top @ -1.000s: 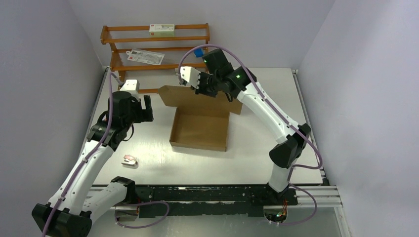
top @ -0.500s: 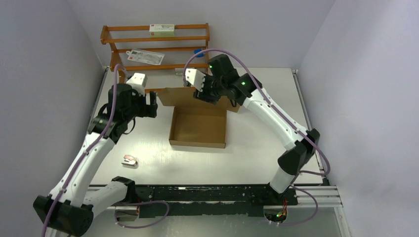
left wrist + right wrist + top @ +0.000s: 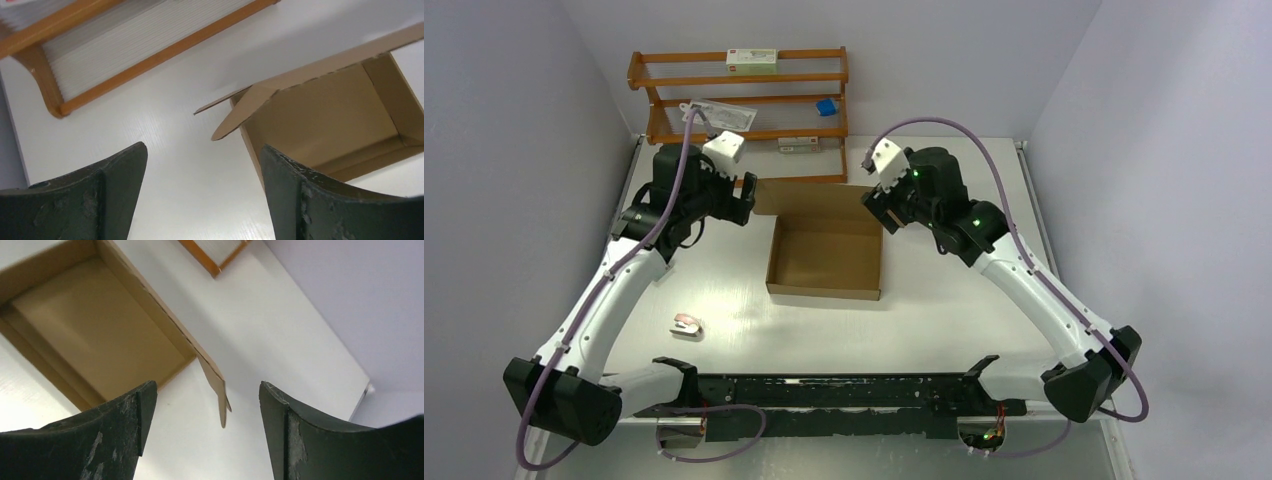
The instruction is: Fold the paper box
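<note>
The paper box [image 3: 824,258] is a shallow brown cardboard tray in the middle of the table, its lid panel [image 3: 816,197] raised along the far side. My left gripper [image 3: 746,199] hovers open by the box's far left corner. In the left wrist view the gripper [image 3: 202,146] frames bare table, with a loose side flap [image 3: 240,112] and the box [image 3: 335,110] just beyond its right finger. My right gripper [image 3: 877,207] is open at the far right corner. The right wrist view shows the gripper [image 3: 207,384], a dangling corner flap [image 3: 218,392] between its fingers untouched, and the box [image 3: 95,325].
An orange-brown wooden rack [image 3: 739,100] stands at the back left, holding a white carton [image 3: 751,60], a packet [image 3: 719,115] and a small blue item [image 3: 826,106]. A small white and red object [image 3: 687,325] lies near the front left. Walls close in on both sides.
My right gripper has opened, let go of the lid panel and drawn back to the right. The left arm has swung toward the box's far left corner. The lid has dropped lower.
</note>
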`<state>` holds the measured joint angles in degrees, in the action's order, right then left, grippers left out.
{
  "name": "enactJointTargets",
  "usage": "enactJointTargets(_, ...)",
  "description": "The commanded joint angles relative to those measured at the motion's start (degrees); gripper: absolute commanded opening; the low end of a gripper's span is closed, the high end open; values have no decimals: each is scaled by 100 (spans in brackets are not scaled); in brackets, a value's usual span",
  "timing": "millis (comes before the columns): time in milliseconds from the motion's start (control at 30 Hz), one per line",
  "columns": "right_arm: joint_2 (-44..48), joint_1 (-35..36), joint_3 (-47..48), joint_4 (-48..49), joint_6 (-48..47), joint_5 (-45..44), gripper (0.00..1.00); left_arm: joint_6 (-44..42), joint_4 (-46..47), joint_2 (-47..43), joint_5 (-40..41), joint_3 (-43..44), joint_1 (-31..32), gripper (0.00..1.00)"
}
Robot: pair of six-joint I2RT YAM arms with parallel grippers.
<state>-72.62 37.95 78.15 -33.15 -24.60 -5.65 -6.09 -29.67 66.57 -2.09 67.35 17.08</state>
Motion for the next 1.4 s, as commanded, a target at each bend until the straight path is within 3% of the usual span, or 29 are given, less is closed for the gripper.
enactJointTargets(0,126,-498,-414,402,367,58,78,-746,224,72,-672,330,23,87)
enactJointTargets(267,58,-1261,-864,773,76,1104,76,-1280,-61,729,-866,611,15,83)
enactJointTargets(400,-148,-1394,-858,834,40,1385,71,-1398,-125,1000,-747,716,-4,81)
enactJointTargets(700,-232,-1481,-1168,1066,-84,1762,60,-1452,73,1234,-1383,608,-243,70)
enactJointTargets(900,-389,-1590,-1247,1204,-64,1897,48,-1413,244,1247,-1861,474,-573,54)
enactJointTargets(1200,-595,-1646,-1235,1202,-80,2291,31,-1396,367,1383,-2498,381,-618,44)
enactJointTargets(1367,-559,-1645,-1202,1224,125,2266,17,-1220,313,1468,-2632,420,-618,32)
